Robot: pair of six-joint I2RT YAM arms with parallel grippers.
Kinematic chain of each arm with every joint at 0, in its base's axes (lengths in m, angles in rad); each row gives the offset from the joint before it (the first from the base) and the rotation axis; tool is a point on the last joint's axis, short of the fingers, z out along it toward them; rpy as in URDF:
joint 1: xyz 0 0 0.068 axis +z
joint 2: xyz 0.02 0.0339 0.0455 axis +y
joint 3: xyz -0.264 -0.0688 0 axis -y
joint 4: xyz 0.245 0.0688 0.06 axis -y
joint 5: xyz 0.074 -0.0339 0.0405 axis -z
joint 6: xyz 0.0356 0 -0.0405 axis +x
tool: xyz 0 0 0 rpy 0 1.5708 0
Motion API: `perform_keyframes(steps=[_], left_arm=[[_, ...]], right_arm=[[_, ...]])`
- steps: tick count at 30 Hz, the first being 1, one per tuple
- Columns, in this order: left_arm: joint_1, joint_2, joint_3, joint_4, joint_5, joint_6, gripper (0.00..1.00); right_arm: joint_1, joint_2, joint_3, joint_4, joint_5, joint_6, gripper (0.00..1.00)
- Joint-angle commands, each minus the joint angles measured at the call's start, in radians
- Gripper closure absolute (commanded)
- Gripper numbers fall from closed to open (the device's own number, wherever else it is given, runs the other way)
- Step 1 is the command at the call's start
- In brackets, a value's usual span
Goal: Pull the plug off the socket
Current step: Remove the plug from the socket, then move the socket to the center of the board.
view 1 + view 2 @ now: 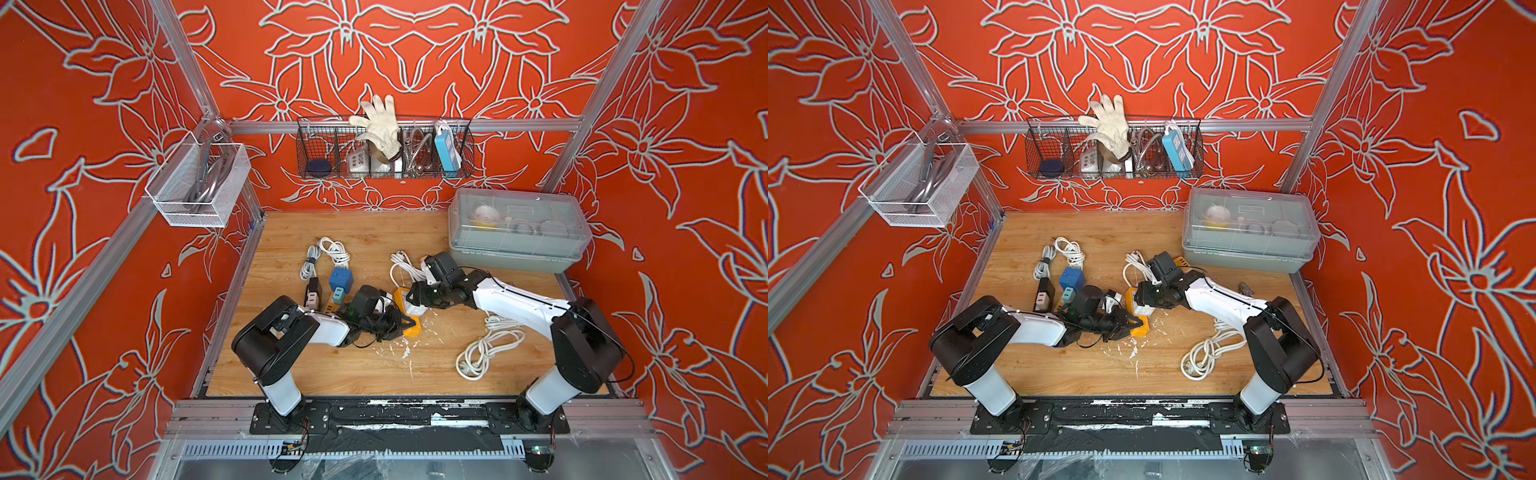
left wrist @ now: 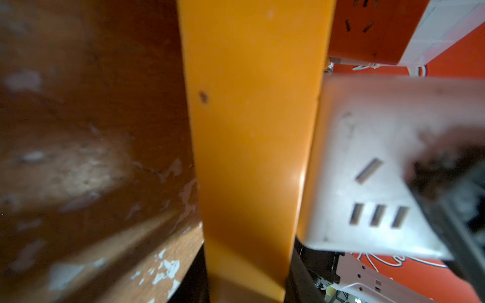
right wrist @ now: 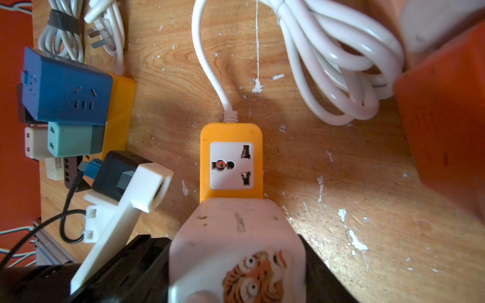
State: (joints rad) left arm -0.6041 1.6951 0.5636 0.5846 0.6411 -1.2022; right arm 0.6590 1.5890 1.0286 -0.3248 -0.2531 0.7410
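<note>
left hand (image 1: 409, 323): closed, low | right hand (image 1: 415, 302): gripping, arm extended

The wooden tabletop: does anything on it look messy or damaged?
Yes. White flecks like chipped paint are scattered over the wooden tabletop, thickest beside the orange power strip. Whether they are crumbs or scraped finish cannot be told. A white glove also sticks up out of the wire basket on the back wall.

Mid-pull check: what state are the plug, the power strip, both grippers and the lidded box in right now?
white tiger plug: seated in the strip, gripped.
orange power strip: flat on the table, far socket empty.
left gripper: shut on the strip's end.
right gripper: shut on the plug.
grey box: lid closed.
</note>
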Motion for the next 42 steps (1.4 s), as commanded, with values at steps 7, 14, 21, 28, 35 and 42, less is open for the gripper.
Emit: perform_keyframes(steps=[7, 14, 21, 28, 35, 42], left_arm=[[0.055, 0.070, -0.019, -0.129, -0.023, -0.043, 0.97], [0.052, 0.035, 0.097, -0.465, -0.087, 0.167, 0.97], [0.056, 0.049, 0.115, -0.535, -0.104, 0.194, 0.98], [0.069, 0.045, 0.118, -0.400, -0.020, 0.197, 0.96], [0.087, 0.061, 0.281, -0.549, 0.005, 0.338, 0.66], [0.175, 0.259, 0.554, -0.690, 0.025, 0.386, 0.72]], right_arm=[[-0.034, -0.244, -0.251, 0.173, -0.027, 0.145, 0.66], [-0.131, -0.068, 0.108, -0.136, -0.075, 0.008, 0.66], [-0.224, -0.037, 0.197, -0.273, -0.138, -0.116, 0.66], [-0.228, -0.305, -0.117, -0.046, -0.132, -0.081, 0.66], [-0.260, -0.560, -0.317, 0.079, -0.072, -0.033, 0.66], [-0.275, -0.644, -0.352, 0.040, -0.043, -0.026, 0.65]])
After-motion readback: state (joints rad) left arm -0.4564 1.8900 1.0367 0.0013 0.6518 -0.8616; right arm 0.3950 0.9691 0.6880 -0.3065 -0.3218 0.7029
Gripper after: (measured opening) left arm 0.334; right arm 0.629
